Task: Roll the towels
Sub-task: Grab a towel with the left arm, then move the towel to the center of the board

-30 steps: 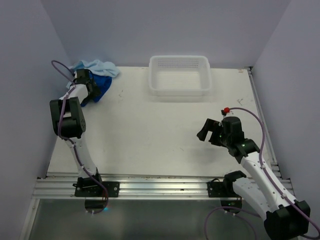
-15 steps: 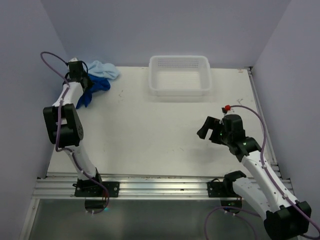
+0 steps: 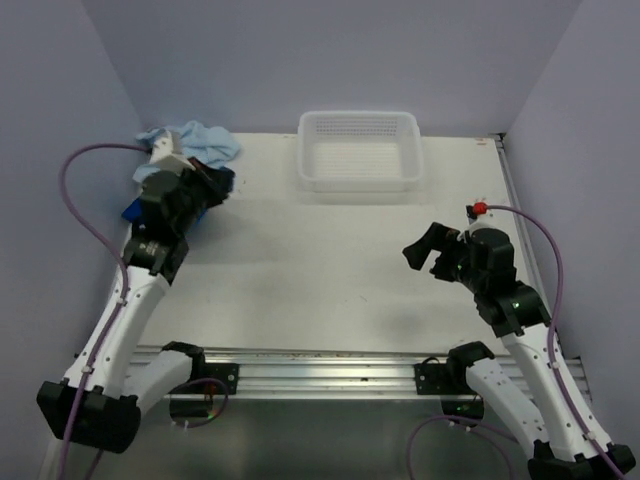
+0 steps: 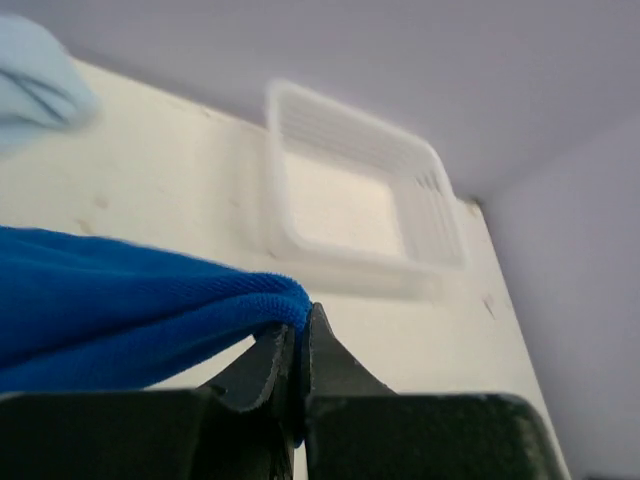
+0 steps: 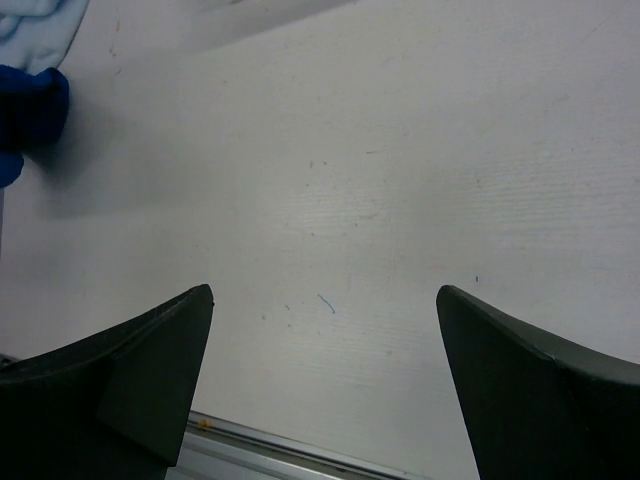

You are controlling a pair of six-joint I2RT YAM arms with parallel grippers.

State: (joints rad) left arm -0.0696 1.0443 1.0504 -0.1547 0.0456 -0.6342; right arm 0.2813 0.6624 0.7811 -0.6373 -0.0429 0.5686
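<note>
1. One of two terry towels is lying at the far left corner of the white surface (image 3: pixel 320 260). The pale sky blue towel (image 3: pixel 195 138) is bunching up against the back wall, and the dark royal blue towel (image 3: pixel 130 212) is hanging in the air in front of it.
2. Reaching into that corner, the left end effector (image 4: pixel 300 320) is gripping the dark royal blue towel (image 4: pixel 120 300), its jaws pressing together on a folded edge of the cloth. The fabric is draping away to the left of the fingers in the left wrist view.
3. Seen from above, the left end effector (image 3: pixel 205 180) and its wrist are covering most of the dark towel, with patches of royal blue showing on either side. The cloth is lifting clear of the surface.
4. Over on the right side, the right end effector (image 3: pixel 428 255) is hovering above bare surface with its jaws spread wide, holding nothing and standing well apart from both towels.
5. Looking through the right wrist camera, the right end effector (image 5: pixel 325 292) is framing open surface, while the dark royal blue towel (image 5: pixel 30 110) and the pale sky blue towel (image 5: pixel 40 20) are peeking in at the upper left corner.
6. Sitting at the back centre of the surface, the white perforated plastic basket (image 3: pixel 360 118) is resting upright near the wall, apart from the towels.
</note>
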